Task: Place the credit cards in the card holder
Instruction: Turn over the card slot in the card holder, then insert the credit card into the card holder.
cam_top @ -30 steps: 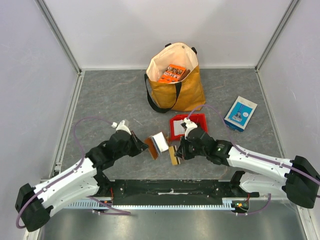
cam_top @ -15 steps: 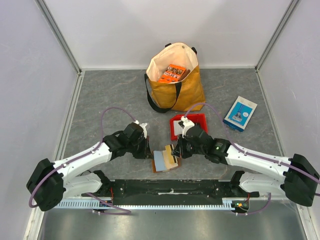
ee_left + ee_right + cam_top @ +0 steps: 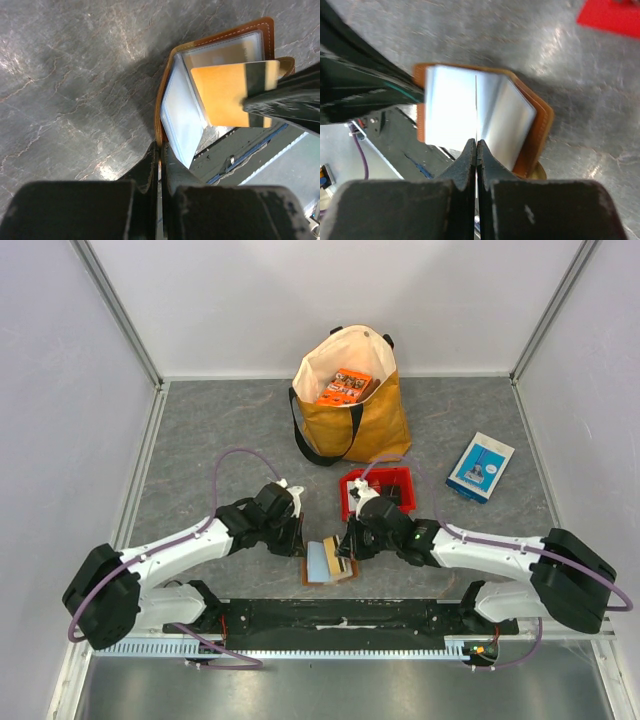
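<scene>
Top external | left tool low, angled inward, pinching card holder edge | right tool opposite, clamped on credit card

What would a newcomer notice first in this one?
Both arms meet at the front middle of the table, over the open brown holder: the left end effector pinches its edge, the right end effector is shut on an orange card over its sleeves. Behind stands a yellow tote, a red bin just before it, a blue-and-white box far right.
</scene>
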Tool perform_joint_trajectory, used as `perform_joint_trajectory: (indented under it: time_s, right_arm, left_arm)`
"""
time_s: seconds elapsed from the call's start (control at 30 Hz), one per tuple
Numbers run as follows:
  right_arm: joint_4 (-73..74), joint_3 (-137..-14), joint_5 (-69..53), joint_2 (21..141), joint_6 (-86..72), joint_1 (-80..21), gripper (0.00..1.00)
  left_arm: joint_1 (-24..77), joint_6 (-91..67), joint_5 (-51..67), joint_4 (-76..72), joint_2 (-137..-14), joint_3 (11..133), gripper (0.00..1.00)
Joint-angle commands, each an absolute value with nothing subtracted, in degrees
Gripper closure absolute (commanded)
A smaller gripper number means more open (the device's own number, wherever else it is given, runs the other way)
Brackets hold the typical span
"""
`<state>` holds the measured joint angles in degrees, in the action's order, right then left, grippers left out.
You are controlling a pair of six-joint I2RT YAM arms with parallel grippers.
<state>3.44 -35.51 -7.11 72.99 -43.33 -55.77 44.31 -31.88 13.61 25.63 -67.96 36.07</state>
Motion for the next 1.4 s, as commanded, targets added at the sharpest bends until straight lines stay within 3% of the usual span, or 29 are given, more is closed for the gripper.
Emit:
perform_joint_trajectory:
  time_s: [0.0,0.4,0.7,1.37]
  right_arm:
    - [-6.0,-29.5,-5.6,74.1,-52.0,-56.7,1.00]
    - [-23.2,-18.8,-3.1,76.3,-55.9,-56.8,1.00]
    - [-21.1,-19.6,-4.3,75.3,-51.2,-53.1,1.00]
    - [-14.9,-20.5,-8.6,79.0,-48.1,-52.2,1.00]
  left_arm:
    - [44.1,-32.3,10.2,20.8,-67.9,36.2,0.98]
    - [44.0,-33.5,9.6,13.4,-69.2,28.7,0.98]
    - [43.9,-28.9,10.9,13.3,-75.7,30.9,0.98]
    - [42.5,-31.0,8.4,11.5,-75.4,30.8,0.98]
